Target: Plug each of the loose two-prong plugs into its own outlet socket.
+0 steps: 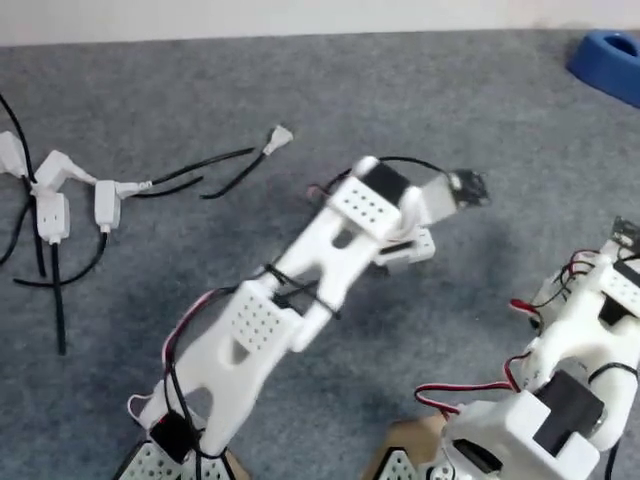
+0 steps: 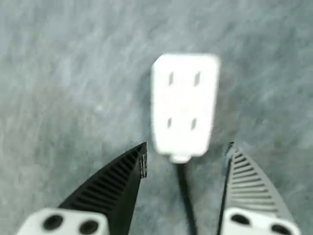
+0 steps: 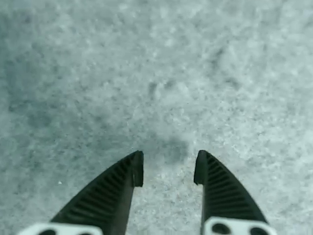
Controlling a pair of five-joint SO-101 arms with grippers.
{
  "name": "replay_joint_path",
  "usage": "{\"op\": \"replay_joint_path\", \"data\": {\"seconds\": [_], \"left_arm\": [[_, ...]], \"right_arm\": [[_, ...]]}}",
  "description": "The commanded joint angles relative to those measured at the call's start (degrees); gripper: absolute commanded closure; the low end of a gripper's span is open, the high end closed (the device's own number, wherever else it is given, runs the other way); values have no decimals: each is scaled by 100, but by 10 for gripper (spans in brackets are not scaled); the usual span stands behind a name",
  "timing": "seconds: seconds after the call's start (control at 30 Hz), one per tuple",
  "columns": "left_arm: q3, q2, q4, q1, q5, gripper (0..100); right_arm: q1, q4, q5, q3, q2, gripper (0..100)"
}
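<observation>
One splayed claw [image 2: 187, 145] over outlet socket [image 2: 185, 103]

White socket [image 2: 184, 105] is lying face up, two slot pairs showing, black cord trailing off. Loose plug [image 1: 278, 138] is lying unplugged at its cord's end.

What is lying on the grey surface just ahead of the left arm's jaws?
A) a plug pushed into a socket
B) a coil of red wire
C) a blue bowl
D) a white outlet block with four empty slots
D: the left wrist view shows the white outlet block with four bare slots, on a black cord.
</observation>
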State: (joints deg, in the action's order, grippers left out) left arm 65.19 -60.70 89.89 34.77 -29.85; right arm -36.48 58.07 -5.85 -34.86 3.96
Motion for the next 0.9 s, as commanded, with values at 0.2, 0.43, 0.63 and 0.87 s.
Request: {"op": "replay_joint_path", "data": {"seconds": [0.2,0.43,0.63,0.87], "left_arm": [[2193,-971,809,127,-53,748],[2202,-1095,703,-127,-53,748],[2193,-1095,730,-48,-62,995],[2193,-1112,686,-66,-62,940]], "right_arm": [[488,-655,44,-716,119,814],[497,-655,44,-752,119,814],[497,-655,44,-752,119,814],[505,-646,44,-752,119,814]]}}
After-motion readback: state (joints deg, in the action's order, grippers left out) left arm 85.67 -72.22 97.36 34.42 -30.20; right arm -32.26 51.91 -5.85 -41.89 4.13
